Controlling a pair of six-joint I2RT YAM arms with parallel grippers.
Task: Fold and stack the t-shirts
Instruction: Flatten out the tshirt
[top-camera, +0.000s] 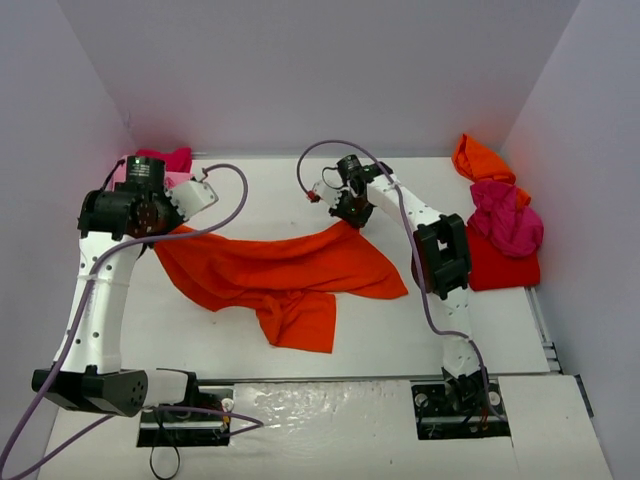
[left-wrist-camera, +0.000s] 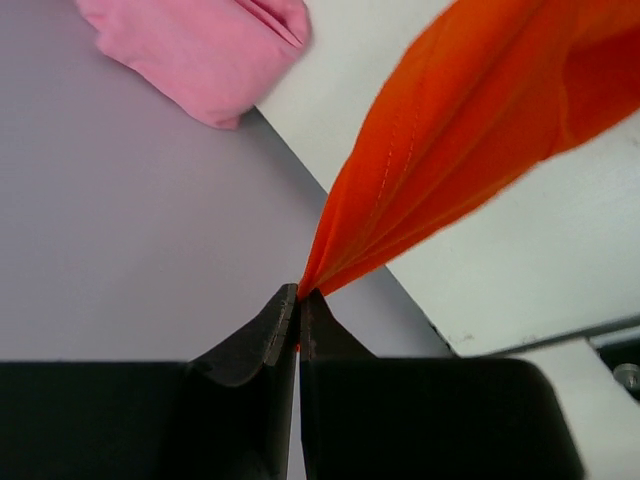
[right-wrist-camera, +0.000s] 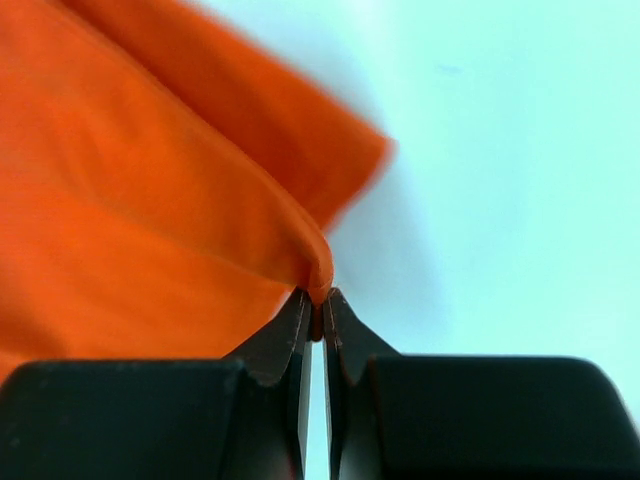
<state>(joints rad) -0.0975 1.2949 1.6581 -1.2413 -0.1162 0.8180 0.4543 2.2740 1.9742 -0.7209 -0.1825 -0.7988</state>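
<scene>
The left gripper (left-wrist-camera: 299, 293) and right gripper (right-wrist-camera: 318, 300) each clamp opposite edges of the limp, light orange-red cloth t-shirt (top-camera: 280, 270). Corner grips seem best.

The white tabletop (top-camera: 420, 330) bears a bright orange-red cloth t-shirt (top-camera: 280, 270) sprawled mid-table, a light pink cloth tee (left-wrist-camera: 200, 50) far left, and an orange tee (top-camera: 480, 160) and red tee (top-camera: 505, 268) at the right edge.

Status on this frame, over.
Left gripper shut on orange-red t-shirt. Right gripper shut on its other end. Shirt's lower part on table. Other tees lie apart at the sides.
</scene>
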